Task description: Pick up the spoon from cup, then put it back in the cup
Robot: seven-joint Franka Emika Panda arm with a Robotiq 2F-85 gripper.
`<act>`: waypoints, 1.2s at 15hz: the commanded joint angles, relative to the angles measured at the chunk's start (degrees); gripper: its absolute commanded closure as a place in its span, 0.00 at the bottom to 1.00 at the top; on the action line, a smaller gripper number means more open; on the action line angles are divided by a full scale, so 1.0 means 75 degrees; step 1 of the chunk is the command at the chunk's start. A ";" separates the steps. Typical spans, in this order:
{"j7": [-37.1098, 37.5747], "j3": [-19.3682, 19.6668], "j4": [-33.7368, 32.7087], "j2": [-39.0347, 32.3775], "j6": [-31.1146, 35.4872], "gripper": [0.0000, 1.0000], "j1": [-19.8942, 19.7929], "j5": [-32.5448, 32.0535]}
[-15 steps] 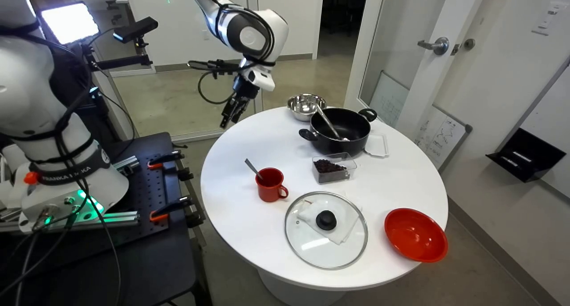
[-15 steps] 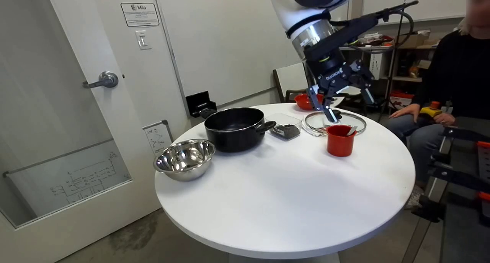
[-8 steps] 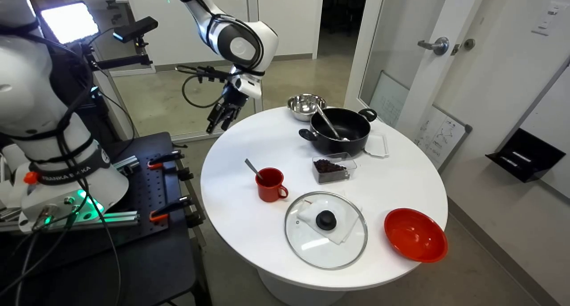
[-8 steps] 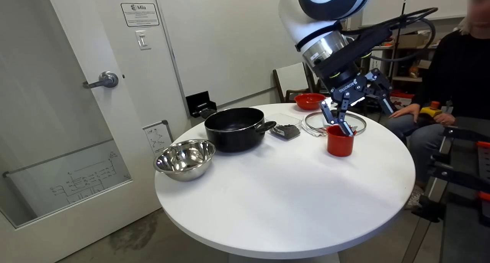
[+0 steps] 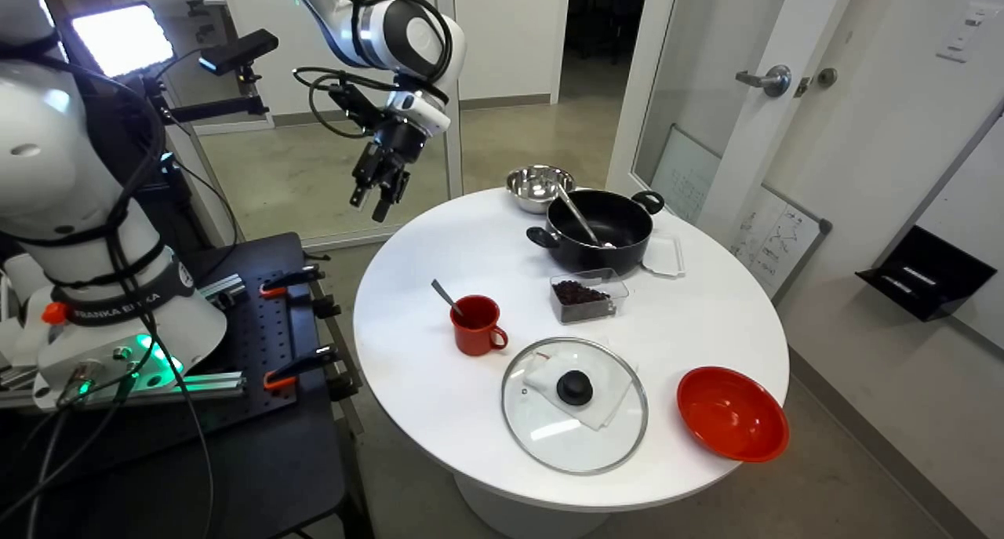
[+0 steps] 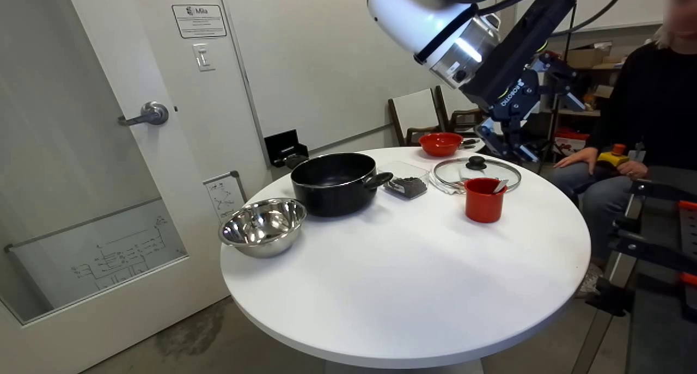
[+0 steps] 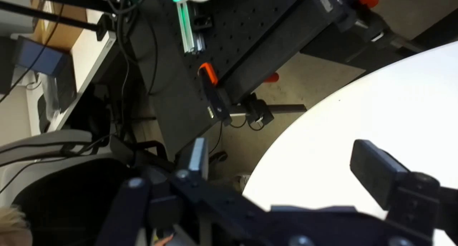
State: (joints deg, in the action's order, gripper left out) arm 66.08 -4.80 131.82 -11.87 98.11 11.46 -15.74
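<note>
The robot's jaws hang spread wide, higher than a round white surface [image 5: 416, 358]. On the surface stands a red mug [image 5: 475, 336]; a spoon [image 5: 445, 295] leans inside it, slanting up past the rim. A clear lid [image 5: 575, 390] lies near the mug; a black pot [image 6: 333, 200], steel bowl [image 6: 264, 232] and red bowl [image 5: 731, 417] sit farther off.

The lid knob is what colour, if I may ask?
The knob is black, clearest in an exterior view.

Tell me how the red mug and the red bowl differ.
The red mug is small and straight-sided, the red bowl wide and shallow. A side handle shows on the red mug, none on the red bowl. Both are red and rest on the white table.
</note>
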 commanded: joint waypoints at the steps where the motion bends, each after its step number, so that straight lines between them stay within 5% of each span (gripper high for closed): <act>1: -0.0026 -0.0212 -0.0715 -0.0281 -0.0026 0.00 0.0312 -0.1083; 4: -0.0432 -0.0345 -0.0531 -0.0036 0.0808 0.00 0.0364 -0.1754; 11: -0.0285 -0.0348 -0.0596 -0.0113 0.0710 0.00 0.0369 -0.1617; 14: -0.0550 -0.0355 -0.0311 0.0044 0.1046 0.00 0.0471 -0.2880; 18: -0.0924 -0.0280 0.0675 0.0563 0.2708 0.00 0.0133 -0.4103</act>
State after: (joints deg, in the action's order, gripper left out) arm 61.81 -7.40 130.58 -11.94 110.17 14.11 -40.68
